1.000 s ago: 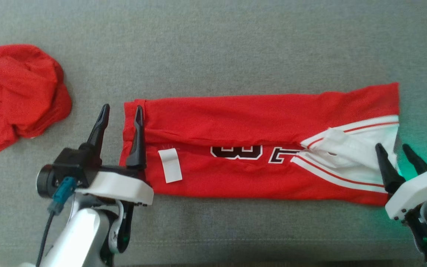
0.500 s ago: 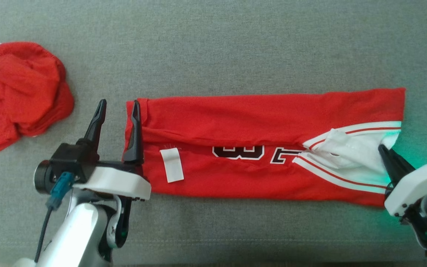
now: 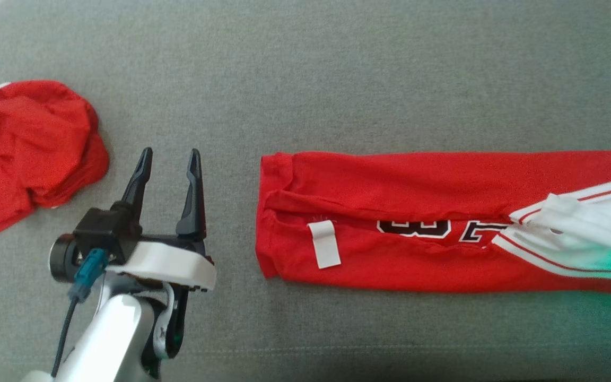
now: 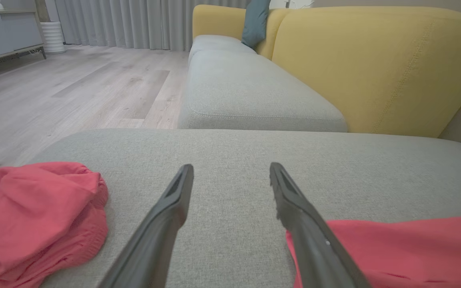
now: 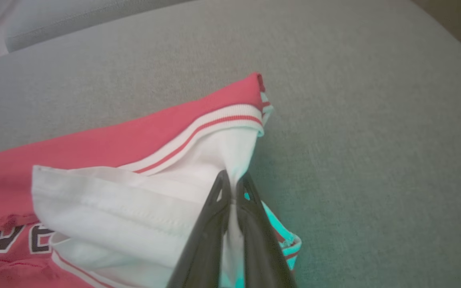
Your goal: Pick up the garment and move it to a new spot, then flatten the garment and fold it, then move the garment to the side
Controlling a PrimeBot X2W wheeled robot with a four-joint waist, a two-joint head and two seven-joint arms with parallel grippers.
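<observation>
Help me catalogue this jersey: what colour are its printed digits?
Black digits, outlined in white, on the red jersey; best seen in the head view.

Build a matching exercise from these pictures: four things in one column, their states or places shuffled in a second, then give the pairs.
Things:
1. left tool
2. right tool
3. folded jersey
4. crumpled red cloth

States or places:
A. bunched up at the left of the head view
B. shut on the jersey's white edge
C. open, holding nothing
D. lying long and flat, number showing

Pairs: 1-C, 2-B, 3-D, 4-A
</observation>
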